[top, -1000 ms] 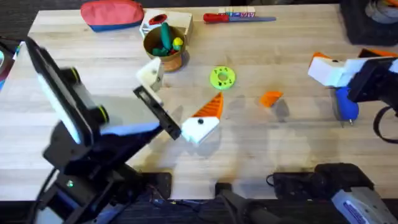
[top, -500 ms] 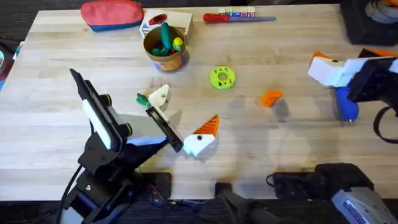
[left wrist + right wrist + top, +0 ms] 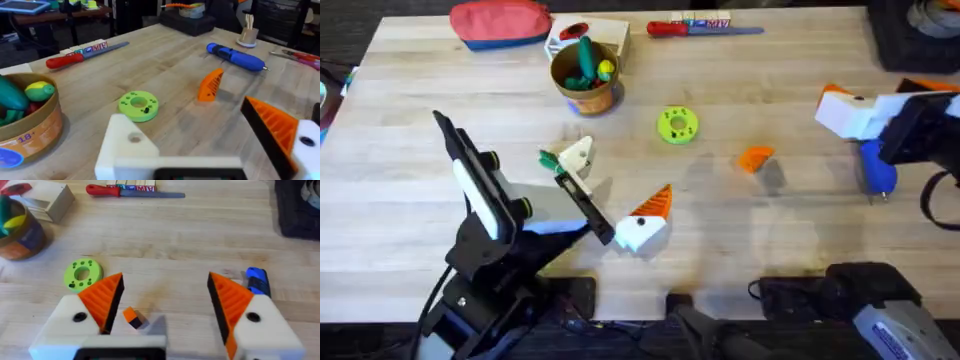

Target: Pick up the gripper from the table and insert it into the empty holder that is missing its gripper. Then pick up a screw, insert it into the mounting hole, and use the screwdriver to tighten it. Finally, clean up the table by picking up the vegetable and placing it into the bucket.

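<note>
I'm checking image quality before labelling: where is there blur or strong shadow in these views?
Overhead: the loose orange gripper casts a soft shadow on the table. Left wrist: the white holder up close is soft, while the blue screwdriver reads sharp. Right wrist: the near orange fingers are blurred.

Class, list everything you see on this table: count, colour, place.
pouch: one, red and blue, far left.
white box: one, behind the bucket.
bucket: one, brown-orange, toy pieces inside.
red-handled screwdriver: one, far edge.
ring disc: one, green, centre.
gripper finger: one, orange, loose, right of the disc.
blue screwdriver: one, right side.
vegetable: one, green, beside the holder.
holder: one, white, on the left gripper.
left gripper: open.
right gripper: open.
</note>
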Tool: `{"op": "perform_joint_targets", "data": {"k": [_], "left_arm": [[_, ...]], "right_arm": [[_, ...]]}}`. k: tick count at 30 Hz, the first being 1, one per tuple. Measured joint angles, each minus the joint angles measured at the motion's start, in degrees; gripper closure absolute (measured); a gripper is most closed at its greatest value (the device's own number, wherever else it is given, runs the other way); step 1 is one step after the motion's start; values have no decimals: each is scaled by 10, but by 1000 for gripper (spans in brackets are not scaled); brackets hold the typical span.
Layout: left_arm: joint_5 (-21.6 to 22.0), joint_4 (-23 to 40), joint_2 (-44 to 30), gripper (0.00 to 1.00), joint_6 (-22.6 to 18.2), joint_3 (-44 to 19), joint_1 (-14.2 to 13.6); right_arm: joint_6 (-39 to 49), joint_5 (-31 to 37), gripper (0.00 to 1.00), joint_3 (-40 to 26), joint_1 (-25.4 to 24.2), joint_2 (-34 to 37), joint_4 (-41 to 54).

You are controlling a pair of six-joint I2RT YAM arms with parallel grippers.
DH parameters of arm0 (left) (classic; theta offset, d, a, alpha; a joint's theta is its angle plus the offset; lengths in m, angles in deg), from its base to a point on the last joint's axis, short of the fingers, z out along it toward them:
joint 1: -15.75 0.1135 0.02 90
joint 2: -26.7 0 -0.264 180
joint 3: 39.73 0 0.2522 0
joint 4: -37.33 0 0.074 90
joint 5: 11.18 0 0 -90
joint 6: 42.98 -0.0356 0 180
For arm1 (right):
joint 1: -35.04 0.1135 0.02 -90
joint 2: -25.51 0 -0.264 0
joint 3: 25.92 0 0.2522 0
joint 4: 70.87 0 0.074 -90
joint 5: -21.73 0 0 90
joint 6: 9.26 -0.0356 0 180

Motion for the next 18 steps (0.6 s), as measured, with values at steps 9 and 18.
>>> {"op": "perform_joint_targets", "data": {"k": [9, 18], "left_arm": [[0, 0, 0, 13, 0, 0, 0], [0, 0, 0, 13, 0, 0, 0]], "right_arm": [[0, 0, 10, 0, 0, 0, 0], [-7, -13, 10, 0, 0, 0, 15]]}}
